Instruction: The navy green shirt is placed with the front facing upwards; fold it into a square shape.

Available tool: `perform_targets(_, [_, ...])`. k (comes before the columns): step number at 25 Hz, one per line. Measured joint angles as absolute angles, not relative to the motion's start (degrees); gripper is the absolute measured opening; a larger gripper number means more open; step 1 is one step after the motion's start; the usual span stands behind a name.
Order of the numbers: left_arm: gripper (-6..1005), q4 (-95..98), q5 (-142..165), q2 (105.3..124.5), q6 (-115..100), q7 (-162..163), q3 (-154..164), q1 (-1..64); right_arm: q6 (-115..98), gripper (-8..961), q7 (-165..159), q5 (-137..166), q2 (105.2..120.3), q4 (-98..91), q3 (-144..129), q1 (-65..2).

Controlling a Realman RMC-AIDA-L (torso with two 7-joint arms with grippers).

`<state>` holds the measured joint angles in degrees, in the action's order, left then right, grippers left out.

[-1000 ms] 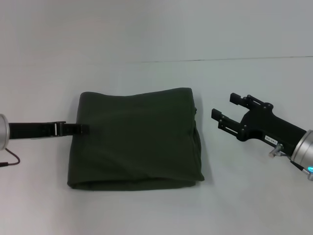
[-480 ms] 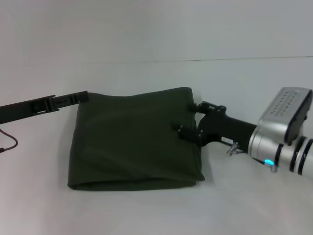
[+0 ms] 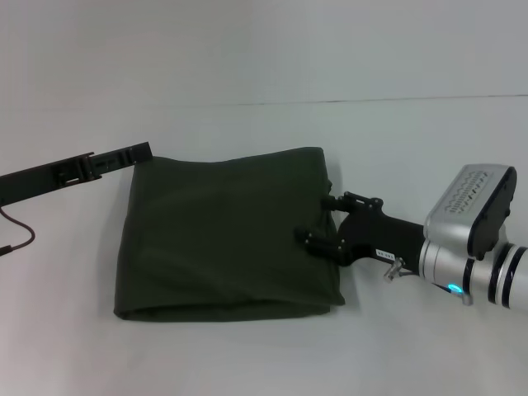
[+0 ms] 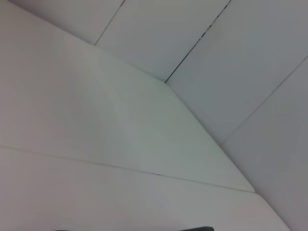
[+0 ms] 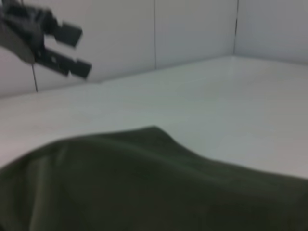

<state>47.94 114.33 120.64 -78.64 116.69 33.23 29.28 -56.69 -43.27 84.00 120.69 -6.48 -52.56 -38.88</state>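
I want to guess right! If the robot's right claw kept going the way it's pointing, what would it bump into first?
The green shirt. The right gripper points toward the robot's left and its fingertips are already at the shirt's right edge, so it would likely push into the folded cloth. Whether it is touching or just above is unclear.

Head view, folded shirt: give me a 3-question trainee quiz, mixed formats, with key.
1. True or false: the shirt lies spread flat with its sleeves out.
2. Which claw is at the shirt's edge nearest the robot's right side? A) left claw B) right claw C) neither
3. Fill in: the left claw is at the shirt's far ____ corner.

Key:
1. False. It is folded into a roughly square bundle on the table.
2. B. The right claw is at that edge, fingers apart; the left one is at the opposite side.
3. Left.
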Motion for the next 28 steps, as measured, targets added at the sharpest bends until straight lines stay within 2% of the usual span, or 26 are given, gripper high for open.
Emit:
perform_targets(11, [882, 48.0, 113.7, 120.82, -78.7, 116.0, 33.2, 29.1, -53.8, 748, -43.2, 83.9, 120.61, -5.8, -53.7, -37.4])
perform_targets(16, [881, 47.8, 113.3, 120.94, -78.4, 115.6, 33.2, 28.7, -59.2, 750, -43.2, 83.5, 120.31, -6.7, -52.8, -35.9])
perform_targets(28, [877, 47.2, 106.2, 121.67, -86.7, 91.2, 32.2, 24.9, -80.1, 774, -50.0, 88.9, 119.06, -23.1, -51.7, -25.0])
